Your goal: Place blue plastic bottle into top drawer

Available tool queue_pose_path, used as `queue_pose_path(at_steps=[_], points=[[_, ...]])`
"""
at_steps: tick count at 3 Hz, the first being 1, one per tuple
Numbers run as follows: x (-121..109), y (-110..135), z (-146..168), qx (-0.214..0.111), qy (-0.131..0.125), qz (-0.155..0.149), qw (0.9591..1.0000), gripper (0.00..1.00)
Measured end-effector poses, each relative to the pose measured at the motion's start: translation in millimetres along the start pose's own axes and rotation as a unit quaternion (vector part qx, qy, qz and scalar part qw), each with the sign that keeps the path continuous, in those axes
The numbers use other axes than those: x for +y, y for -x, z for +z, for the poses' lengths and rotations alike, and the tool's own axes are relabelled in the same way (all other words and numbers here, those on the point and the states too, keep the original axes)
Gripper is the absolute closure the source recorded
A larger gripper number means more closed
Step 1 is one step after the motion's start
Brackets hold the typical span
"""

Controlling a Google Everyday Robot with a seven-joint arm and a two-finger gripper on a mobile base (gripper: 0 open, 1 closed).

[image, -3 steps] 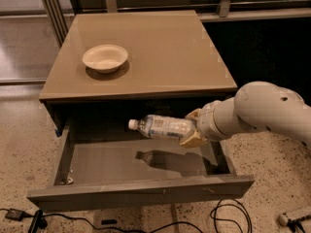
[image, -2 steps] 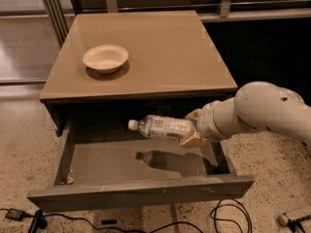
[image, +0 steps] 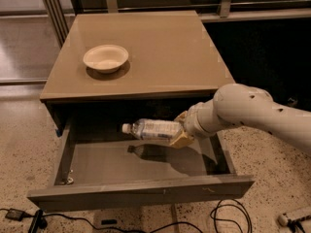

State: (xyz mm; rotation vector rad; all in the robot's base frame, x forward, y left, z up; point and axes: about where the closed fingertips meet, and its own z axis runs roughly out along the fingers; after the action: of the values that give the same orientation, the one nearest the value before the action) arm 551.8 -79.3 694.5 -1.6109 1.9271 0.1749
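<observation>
Towards the far left of the flat tan worktop sits a cream round bowl, upright and on its own. Under the worktop's near edge the top drawer, wide, shallow and grey, stands pulled out towards me with its grey inner floor showing. Over the middle of that floor hangs the blue plastic bottle, small and clear with a pale blue-and-white label. It lies on its side with the white cap pointing left, and its shadow falls on the drawer floor just beneath it. At the bottle's right end the gripper has its tan fingers clasped around the base. The rounded white arm reaches in from the right, above the drawer's right side. Black cables trail over the speckled floor, near the drawer front at the right.
</observation>
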Motion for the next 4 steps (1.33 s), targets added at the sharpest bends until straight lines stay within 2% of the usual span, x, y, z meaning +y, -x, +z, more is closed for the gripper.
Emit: queue_pose_path(at_steps=[1,3,4], points=[[-0.3,-4.6,29.5,0.001,0.023,0.005,0.9997,1.0],[13.6,-34.5,69.3,0.013,0.076,0.017,0.9969,1.0],[15.5,-39.0,73.9,0.014,0.083,0.019,0.9963,0.92]])
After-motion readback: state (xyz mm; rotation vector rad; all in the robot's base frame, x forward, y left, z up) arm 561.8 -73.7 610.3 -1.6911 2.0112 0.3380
